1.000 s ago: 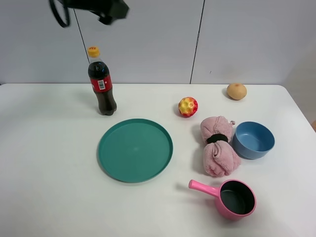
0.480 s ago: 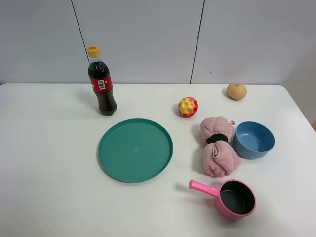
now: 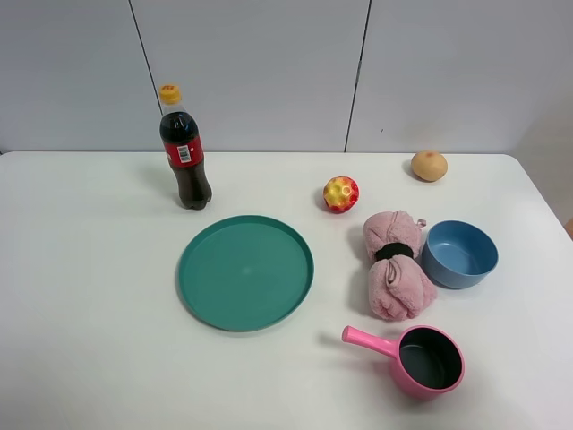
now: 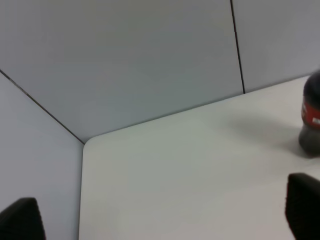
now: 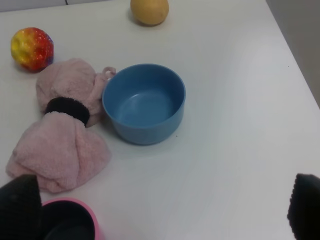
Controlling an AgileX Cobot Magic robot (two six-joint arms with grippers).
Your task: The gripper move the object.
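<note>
No gripper shows in the exterior high view. A cola bottle (image 3: 185, 152) stands at the back left, and its edge shows in the left wrist view (image 4: 312, 120). A green plate (image 3: 245, 271) lies mid-table. My left gripper (image 4: 162, 217) is open and empty, high up, short of the table's far left corner. My right gripper (image 5: 162, 207) is open and empty, above the table in front of a blue bowl (image 5: 144, 102) and a rolled pink towel (image 5: 65, 130).
A red-yellow ball (image 3: 341, 193), a tan round fruit (image 3: 429, 165), the pink towel (image 3: 395, 264), the blue bowl (image 3: 458, 253) and a pink handled pot (image 3: 430, 360) sit on the right half of the white table (image 3: 89, 313). A grey wall stands behind.
The left arm, seen at the top left one second ago, has left the exterior high view. Nothing on the table has moved.
</note>
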